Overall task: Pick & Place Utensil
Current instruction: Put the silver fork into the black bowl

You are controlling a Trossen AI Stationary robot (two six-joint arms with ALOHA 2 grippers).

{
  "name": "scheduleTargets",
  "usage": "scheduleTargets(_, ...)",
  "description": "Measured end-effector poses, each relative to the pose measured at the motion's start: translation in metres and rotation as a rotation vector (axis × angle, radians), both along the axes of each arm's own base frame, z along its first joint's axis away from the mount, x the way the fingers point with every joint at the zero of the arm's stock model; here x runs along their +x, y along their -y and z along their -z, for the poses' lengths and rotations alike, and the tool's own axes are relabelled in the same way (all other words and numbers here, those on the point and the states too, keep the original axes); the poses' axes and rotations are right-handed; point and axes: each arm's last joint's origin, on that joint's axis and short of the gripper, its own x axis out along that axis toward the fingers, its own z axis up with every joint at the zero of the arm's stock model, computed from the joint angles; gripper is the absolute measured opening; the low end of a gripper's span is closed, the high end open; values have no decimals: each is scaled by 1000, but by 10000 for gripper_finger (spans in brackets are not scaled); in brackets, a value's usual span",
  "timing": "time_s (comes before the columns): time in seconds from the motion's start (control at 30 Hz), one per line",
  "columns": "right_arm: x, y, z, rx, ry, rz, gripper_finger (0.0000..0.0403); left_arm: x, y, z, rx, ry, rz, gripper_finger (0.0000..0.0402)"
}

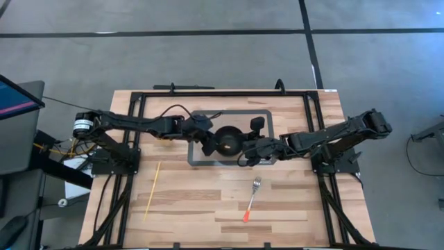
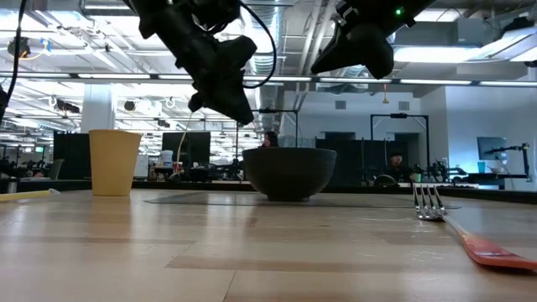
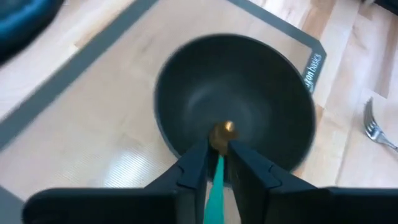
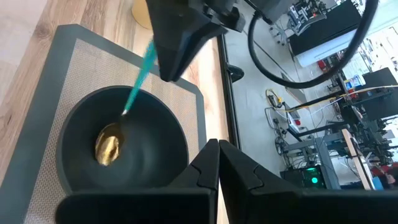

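Observation:
A spoon with a teal handle and a gold bowl hangs inside a dark round bowl that stands on a grey mat at the table's middle. My left gripper is above the bowl's left side, shut on the spoon. My right gripper hovers shut and empty just right of the bowl, also seen in the high view. A fork with an orange handle lies flat on the wood near the table's near edge. My left gripper pinches the spoon's teal handle between its two fingers, coming from above and slanting down toward the bowl. The spoon hangs tilted below the fingers, gold end down inside the dark bowl. I cannot tell whether it touches the bowl's floor.
A yellow cup stands left of the bowl, mostly under the left arm in the high view. A thin yellow stick lies on the wood at the near left. Bare wood lies around the fork.

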Motion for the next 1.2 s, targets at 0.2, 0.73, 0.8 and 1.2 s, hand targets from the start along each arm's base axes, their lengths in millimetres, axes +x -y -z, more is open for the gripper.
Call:
scheduleTargets(0.2,0,0,0,19,13,10,1,3,-12,-4,35,53,-11,90)
scheduleTargets(0.73,-1,-27,5,421,5,-276,6,13,8,-18,207,159,186,92)
scheduleTargets(0.8,-5,-33,8,512,-43,-309,16,11,8,-22,211,168,189,92)
scheduleTargets(1.2,-10,-97,64,848,-375,-397,133,-9,9,-56,263,263,198,92)
